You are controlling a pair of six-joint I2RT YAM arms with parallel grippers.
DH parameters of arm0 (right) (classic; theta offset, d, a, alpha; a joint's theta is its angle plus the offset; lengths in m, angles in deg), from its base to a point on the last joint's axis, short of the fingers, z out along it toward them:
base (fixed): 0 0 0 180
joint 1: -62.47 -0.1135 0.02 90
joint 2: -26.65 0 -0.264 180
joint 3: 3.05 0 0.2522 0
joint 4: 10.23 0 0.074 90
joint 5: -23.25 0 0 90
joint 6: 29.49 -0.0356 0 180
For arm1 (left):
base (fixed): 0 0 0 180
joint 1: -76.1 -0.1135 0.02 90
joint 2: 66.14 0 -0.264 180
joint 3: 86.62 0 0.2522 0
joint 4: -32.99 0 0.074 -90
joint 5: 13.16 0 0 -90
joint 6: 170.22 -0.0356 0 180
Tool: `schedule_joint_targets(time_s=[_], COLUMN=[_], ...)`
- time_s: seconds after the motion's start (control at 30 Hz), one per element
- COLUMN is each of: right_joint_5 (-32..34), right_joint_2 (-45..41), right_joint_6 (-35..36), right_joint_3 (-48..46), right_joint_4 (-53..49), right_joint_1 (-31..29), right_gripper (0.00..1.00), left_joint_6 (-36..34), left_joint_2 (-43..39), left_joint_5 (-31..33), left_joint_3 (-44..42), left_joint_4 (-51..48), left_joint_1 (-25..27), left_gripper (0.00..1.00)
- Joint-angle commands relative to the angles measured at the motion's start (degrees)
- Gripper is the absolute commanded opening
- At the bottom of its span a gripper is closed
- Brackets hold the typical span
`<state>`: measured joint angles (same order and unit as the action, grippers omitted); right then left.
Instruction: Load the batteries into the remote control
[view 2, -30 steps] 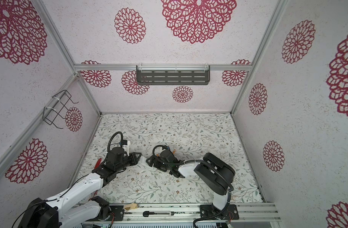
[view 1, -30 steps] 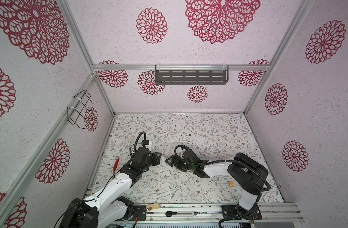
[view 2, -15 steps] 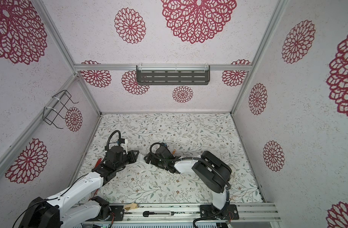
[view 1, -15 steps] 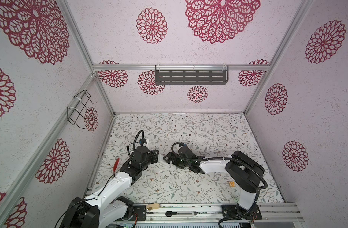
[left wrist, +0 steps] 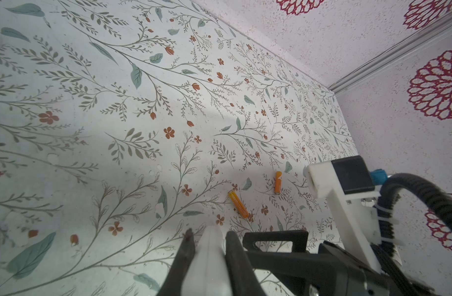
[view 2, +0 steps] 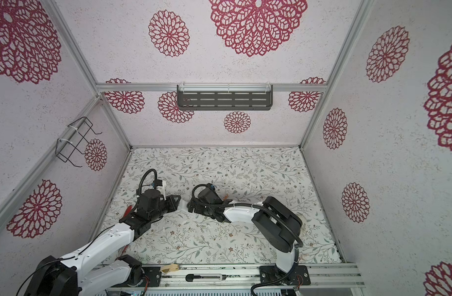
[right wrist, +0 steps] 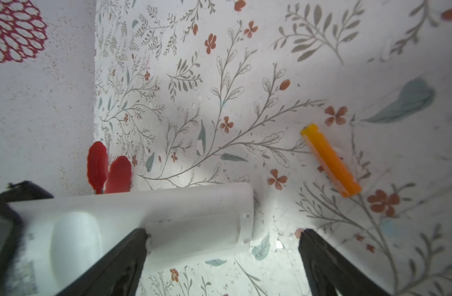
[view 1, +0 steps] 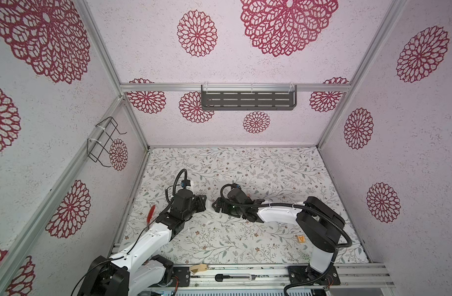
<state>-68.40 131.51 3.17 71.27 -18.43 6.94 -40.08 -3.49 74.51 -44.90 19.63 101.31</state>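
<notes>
**Left wrist view.** Left gripper [left wrist: 210,234]: jaws clamped on the thin edge of the remote control [left wrist: 211,258]. The remote is white, seen end-on, and largely cut off by the frame edge. Battery [left wrist: 238,208]: orange, flat on the floral desk [left wrist: 91,128], just past the remote's tip. Second battery [left wrist: 278,182]: near the first, not touching. Right wrist camera mount [left wrist: 335,184]: appears close beside the second battery.

**Right wrist view.** Right gripper [right wrist: 223,232]: jaws wide apart, gripping nothing. One jaw lies over the remote's plain back beside a rectangular panel, the other off its end above bare desk. One battery [right wrist: 330,160] lies beyond the remote's end; which of the two is unclear. Red tongs [right wrist: 108,169]: behind the remote, by the wall.

**Top views.** The grippers meet tip to tip left of centre, with the remote mostly hidden between them. One battery just visible behind the right gripper. Orange square tag [view 1: 301,238]: near the right arm's base.
</notes>
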Motion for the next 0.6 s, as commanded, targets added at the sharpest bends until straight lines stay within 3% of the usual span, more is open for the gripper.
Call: schedule_joint_targets(time_s=[0.0,0.57], right_joint_5=[3.31,6.9], right_joint_2=[5.4,0.58], right_joint_6=[8.26,12.6], right_joint_3=[0.11,1.12], right_joint_4=[-20.77,-24.54], right_joint_1=[-3.25,-0.82], right_gripper=[0.98,0.98], left_joint_6=[-4.54,-5.16], left_joint_2=[2.17,2.39], left_joint_5=[-7.65,-7.25], left_joint_3=[-1.42,-0.98], left_joint_4=[-9.01,-9.64], left_joint_1=[2.91,2.89], left_gripper=[0.0,0.0])
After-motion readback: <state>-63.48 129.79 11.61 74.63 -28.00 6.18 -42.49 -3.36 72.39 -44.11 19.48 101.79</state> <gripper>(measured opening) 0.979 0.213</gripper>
